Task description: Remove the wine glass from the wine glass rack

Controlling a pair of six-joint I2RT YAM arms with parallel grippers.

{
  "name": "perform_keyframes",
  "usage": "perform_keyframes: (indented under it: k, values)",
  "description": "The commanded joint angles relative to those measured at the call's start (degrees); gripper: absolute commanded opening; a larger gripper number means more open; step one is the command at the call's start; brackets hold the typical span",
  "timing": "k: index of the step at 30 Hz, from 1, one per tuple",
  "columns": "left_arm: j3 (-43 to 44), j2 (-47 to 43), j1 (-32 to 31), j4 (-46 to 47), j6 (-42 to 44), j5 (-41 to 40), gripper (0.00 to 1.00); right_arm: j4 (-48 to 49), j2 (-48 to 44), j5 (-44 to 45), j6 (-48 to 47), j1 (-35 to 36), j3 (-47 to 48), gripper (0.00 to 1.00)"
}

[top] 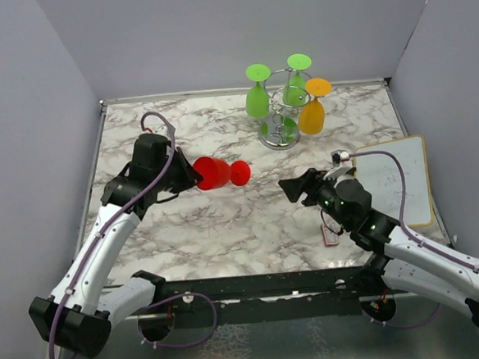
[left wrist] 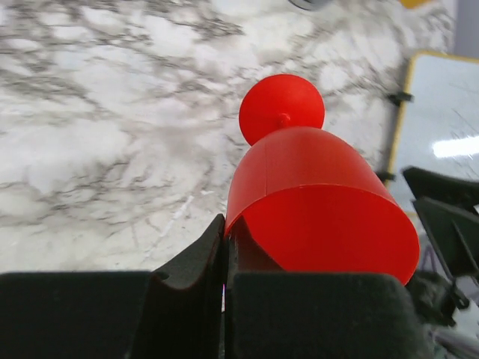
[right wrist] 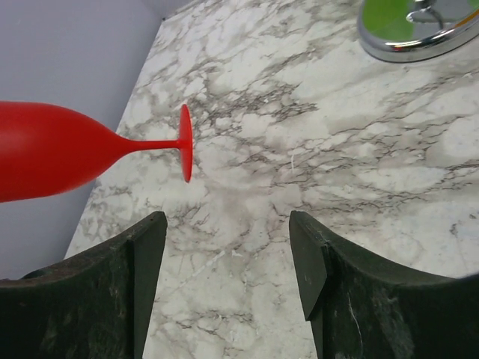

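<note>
Two claws show. The left claw (top: 191, 173) is clamped tight on the rim of the red glass (top: 218, 173), which lies sideways, off the rack, foot toward 3 o'clock. The right claw (top: 293, 188) gapes wide, empty. The rack (top: 279, 131) stands between 1 and 2 o'clock from the red glass, its stem partly hidden by green glasses (top: 257, 98) and an orange glass (top: 311, 115). The right wrist view cuts off the red bowl and the rack's base.

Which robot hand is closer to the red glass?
The left. The left gripper is shut on the rim of the red glass; the right gripper stands open past the glass's foot, not touching it.
</note>
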Motion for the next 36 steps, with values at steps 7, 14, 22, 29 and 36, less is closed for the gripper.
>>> perform_keyframes:
  k: [7,14,22,29,36]
  values:
    - [12.6,9.5,7.2,-28.0,-10.4,-39.4,0.0,-6.6,-3.5,8.2,-2.3,0.2,1.9,0.64]
    - [13.4,10.9,19.6,-30.0,-16.5,-44.1,0.0,-8.4,-3.7,8.2,-1.5,0.2,2.6,0.61]
    - [15.9,19.0,30.2,-29.0,-15.5,-36.1,0.0,-10.7,-5.5,9.9,-1.5,0.2,3.1,0.6]
    - [17.4,25.9,35.0,-27.9,-14.7,-30.7,0.0,-11.4,-6.1,10.7,-1.3,0.2,2.9,0.59]
    - [17.0,26.5,38.1,-27.4,-14.2,-29.5,0.0,-11.2,-5.9,10.5,-0.6,0.2,2.4,0.58]
